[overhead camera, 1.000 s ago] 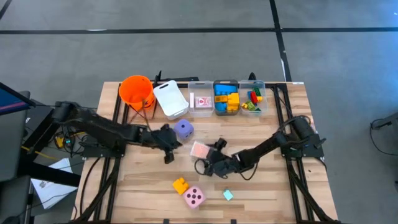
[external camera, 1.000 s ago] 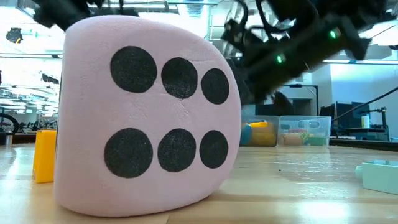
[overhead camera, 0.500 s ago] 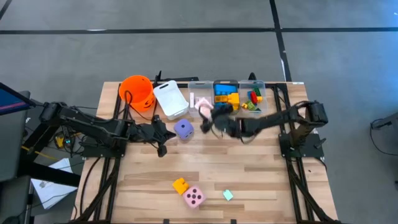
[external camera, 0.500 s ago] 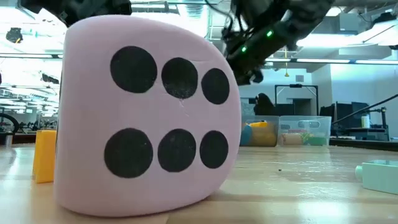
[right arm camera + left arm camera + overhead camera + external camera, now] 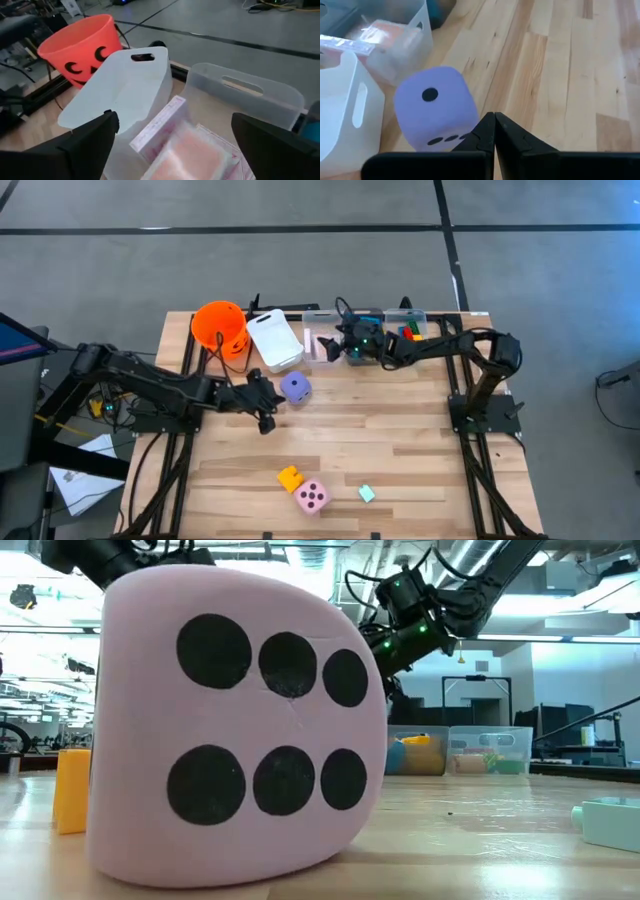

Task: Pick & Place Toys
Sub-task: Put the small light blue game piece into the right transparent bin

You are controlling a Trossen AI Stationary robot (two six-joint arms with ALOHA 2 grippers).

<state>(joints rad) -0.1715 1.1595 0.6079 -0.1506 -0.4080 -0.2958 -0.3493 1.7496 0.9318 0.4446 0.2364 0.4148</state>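
Note:
My right gripper (image 5: 343,340) hangs open over the clear bin (image 5: 322,346) at the table's far edge. In its wrist view the wide-apart fingers frame the pink-backed cards (image 5: 187,150) lying in that bin (image 5: 250,92). My left gripper (image 5: 266,400) is shut, just left of the purple die (image 5: 295,387); in its wrist view the shut tips (image 5: 494,119) stand beside the die (image 5: 432,107), which rests on the wood. A pink dotted die (image 5: 312,497), an orange-yellow brick (image 5: 290,477) and a pale teal brick (image 5: 366,493) lie near the front edge. My left gripper's shut fingertips stand right next to the purple die's lower edge (image 5: 472,129), coming slanting down from the table's left. I cannot tell whether they touch it. The die sits flat on the table.
An orange bucket (image 5: 220,327) and a white bin (image 5: 275,340) stand left of the card bin; two clear bins of coloured bricks (image 5: 363,340) (image 5: 405,338) stand right of it. In the low view the pink die (image 5: 235,730) fills the foreground. Bare wood lies mid-table.
My right gripper has swung from mid-table up toward the far edge, rolling as it went, carrying a pink card to the clear bin. The card now lies below the open fingers among the other cards. The purple die has kept its place.

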